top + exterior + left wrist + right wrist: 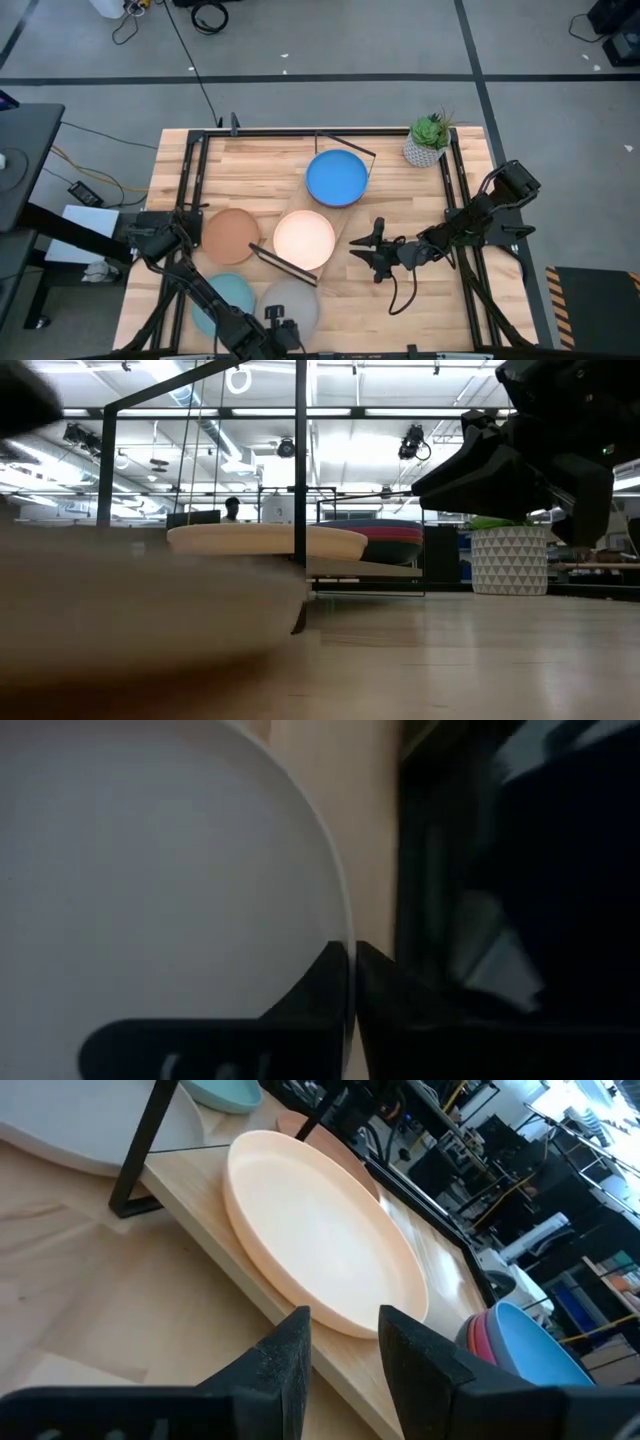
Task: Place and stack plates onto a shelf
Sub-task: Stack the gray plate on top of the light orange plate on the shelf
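The shelf [338, 214] lies slantwise on the table. The cream plate [304, 240] sits on its near end. The blue plate [337, 177] sits on its far end, stacked on a pink plate [478, 1334]. On the tabletop lie the terracotta plate [231, 235], the teal plate [222, 298] and the grey plate [292, 300]. My left gripper [273, 316] is at the grey plate's near rim, shut on it. My right gripper [345, 1342] is open, level, just to the right of the cream plate [315, 1230], touching nothing. My left gripper pinches the grey plate's rim [346, 945] between its two fingers [322, 988], one on the upper face and one on the outer side. It comes at the plate's near edge. Whether the plate rests on the table, I cannot tell.
A potted plant [428, 141] stands at the table's far right corner. The shelf's black wire frame [148, 1142] rises at the near end beside the cream plate. Black rails run along the table's left and right sides. Bare wood lies near the right gripper [358, 248].
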